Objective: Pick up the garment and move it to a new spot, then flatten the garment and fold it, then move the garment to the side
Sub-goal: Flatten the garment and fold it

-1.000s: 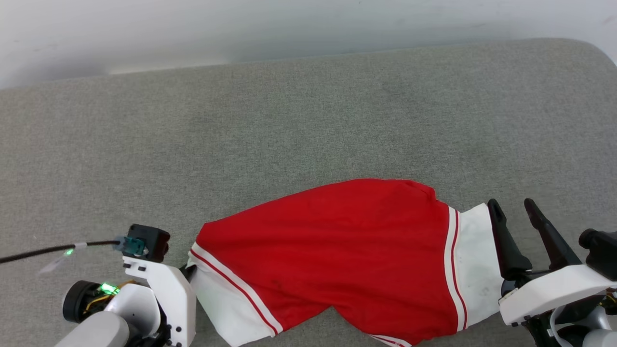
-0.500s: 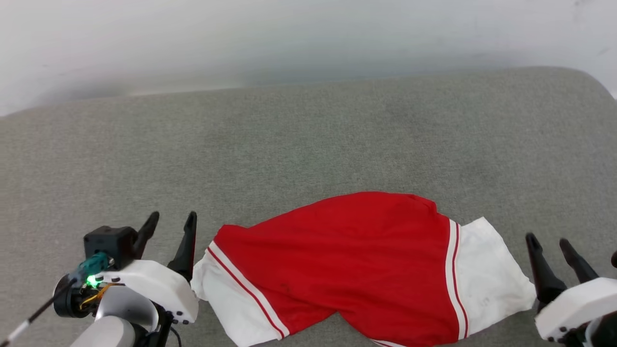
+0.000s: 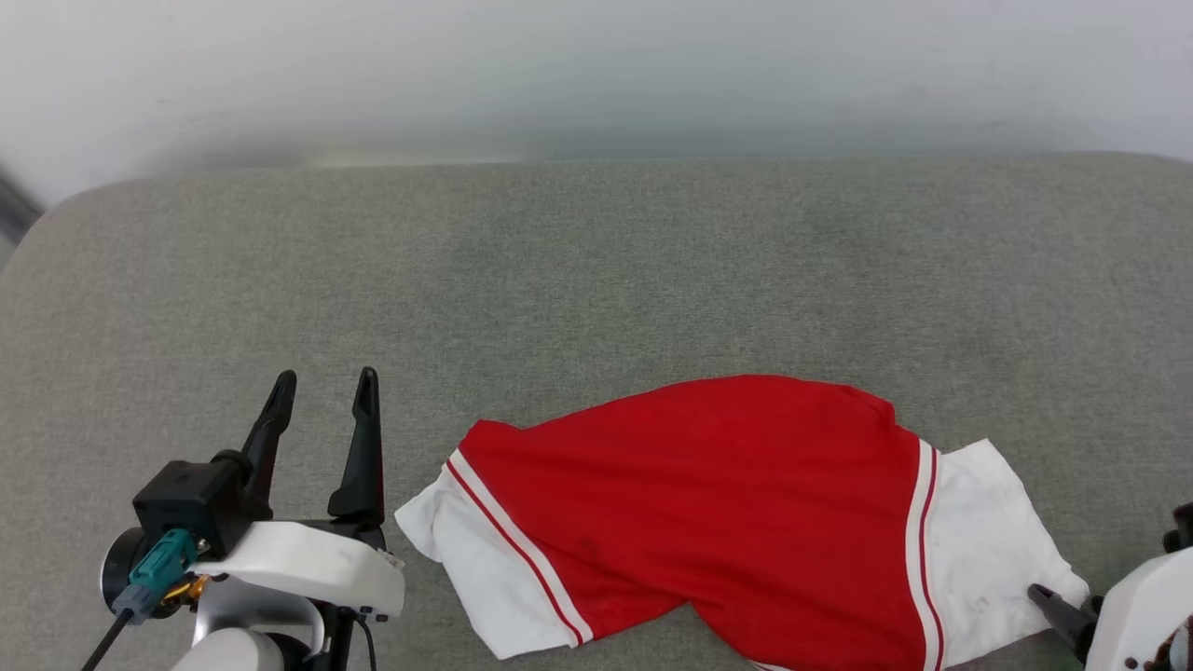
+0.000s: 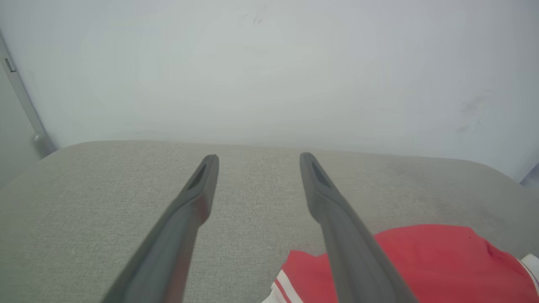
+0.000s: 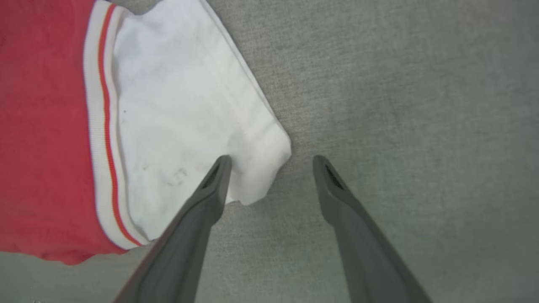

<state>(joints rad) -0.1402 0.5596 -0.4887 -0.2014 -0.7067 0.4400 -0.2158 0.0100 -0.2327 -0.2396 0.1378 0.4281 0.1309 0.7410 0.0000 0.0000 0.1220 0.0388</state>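
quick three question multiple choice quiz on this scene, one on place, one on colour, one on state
1. Where does the garment lie relative to the left gripper? A between its fingers; B to its right, apart; C to its left.
2. What colour are the sleeves? A white; B black; C green.
3. How is the left gripper? A shut on the garment; B shut, empty; C open, empty.
1 B: grey cushion shows between them. 2 A: both sleeve ends are white. 3 C: its fingers stand apart, nothing between.
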